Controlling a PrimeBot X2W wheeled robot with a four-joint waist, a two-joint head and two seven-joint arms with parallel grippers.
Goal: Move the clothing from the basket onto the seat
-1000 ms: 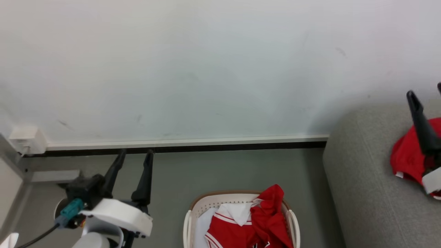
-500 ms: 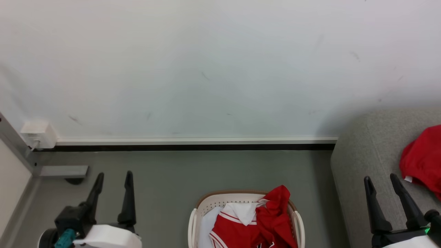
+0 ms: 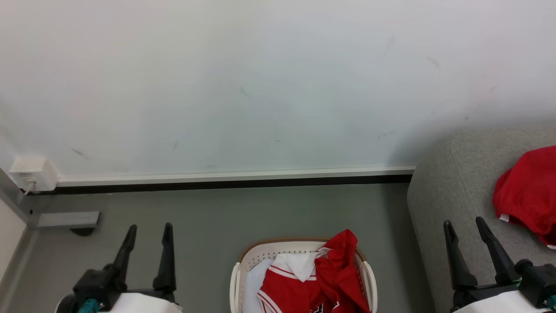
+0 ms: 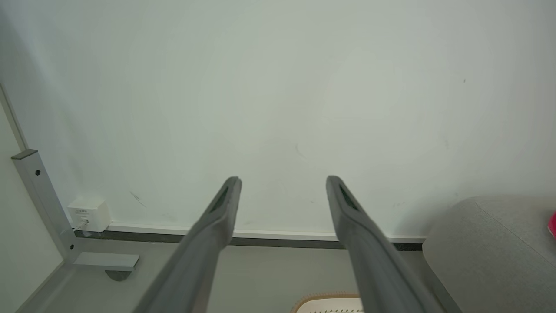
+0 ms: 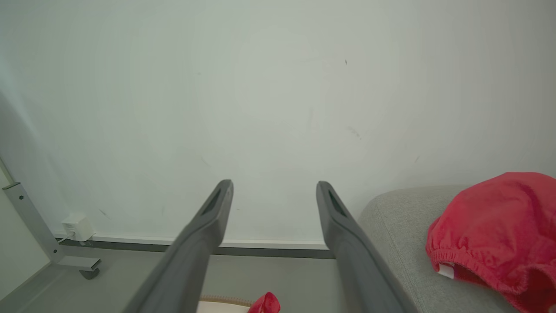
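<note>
Both arms sit low and near, left claw (image 3: 150,226) and right claw (image 3: 464,221) spread wide, empty, pointing up. Basket (image 3: 244,260) between them holds red clothing (image 3: 336,278); one red piece (image 3: 527,191) lies on the seat (image 3: 451,182) at right, grey floor (image 3: 278,213), white wall (image 3: 260,87) behind

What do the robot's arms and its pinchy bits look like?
The left tool and the right tool each have two long, dark, pointy fingers with a narrow slot near the tip. They grow from a chunky black block. Behind it is a smooth white arm cover, with a small teal plug on the left one.
</note>
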